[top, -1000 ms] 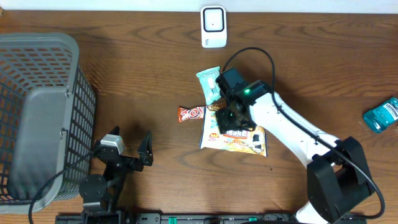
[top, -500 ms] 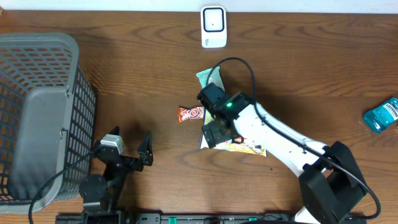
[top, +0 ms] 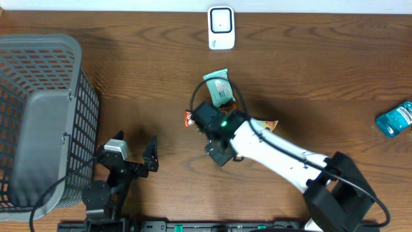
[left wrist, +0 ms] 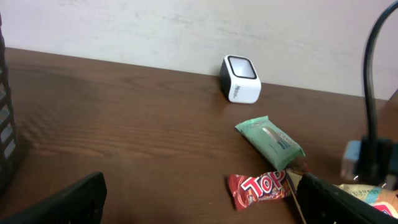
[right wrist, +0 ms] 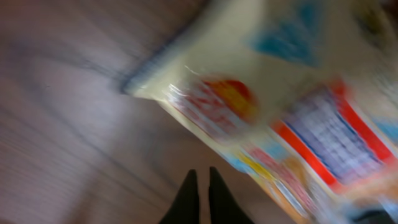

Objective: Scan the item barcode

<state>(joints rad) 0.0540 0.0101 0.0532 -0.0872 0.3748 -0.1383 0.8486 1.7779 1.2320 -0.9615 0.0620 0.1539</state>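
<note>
Your right gripper [right wrist: 200,180] was shut, its two dark fingers pressed together with nothing visible between them. The tips sat over bare wood just short of the snack bag [right wrist: 292,106], which appeared blurred in the wrist view. Seen from overhead, the bag lay on the table [top: 129,71] mostly hidden beneath the right arm, with one corner showing. It lay near a red candy bar [left wrist: 260,188] and a green packet [left wrist: 270,141]. The white barcode scanner [top: 221,28] stood well apart at the far edge. Your left gripper [top: 134,151] was wide open and empty, near the grey basket [top: 38,116]. A teal bottle [top: 394,119] lay at the far right.
</note>
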